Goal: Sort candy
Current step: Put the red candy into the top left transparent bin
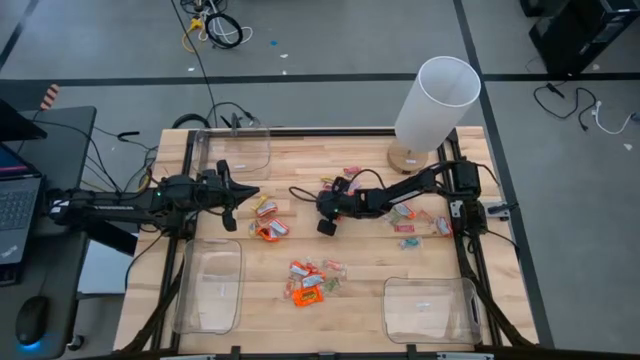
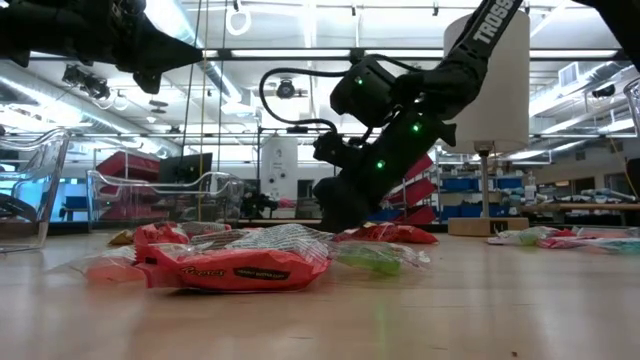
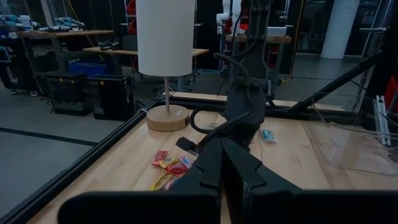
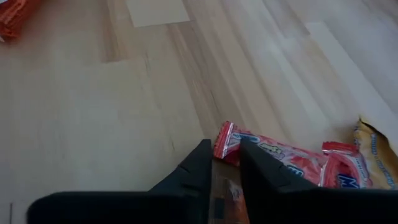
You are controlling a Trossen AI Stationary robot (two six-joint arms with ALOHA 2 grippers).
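Bins of clear plastic stand at three places on the wooden table [image 1: 300, 160]: far-left bin [image 1: 238, 155], near-left bin [image 1: 208, 285], near-right bin [image 1: 428, 310]. Left gripper [image 1: 238, 195] hangs above the table's left side, fingers pressed together, holding nothing visible. Just right of it lies a small group of candy [image 1: 268, 222], red and yellow wrappers. Nearer the front edge, at centre, sits an orange cluster [image 1: 310, 282]. Right gripper [image 4: 224, 163] is down at table centre, fingers narrowly parted around the end of a pink wrapper [image 4: 280, 155]; contact cannot be confirmed. Further sweets [image 1: 415, 225] lie scattered to the right. White lamp [image 1: 432, 110] stands at far right.
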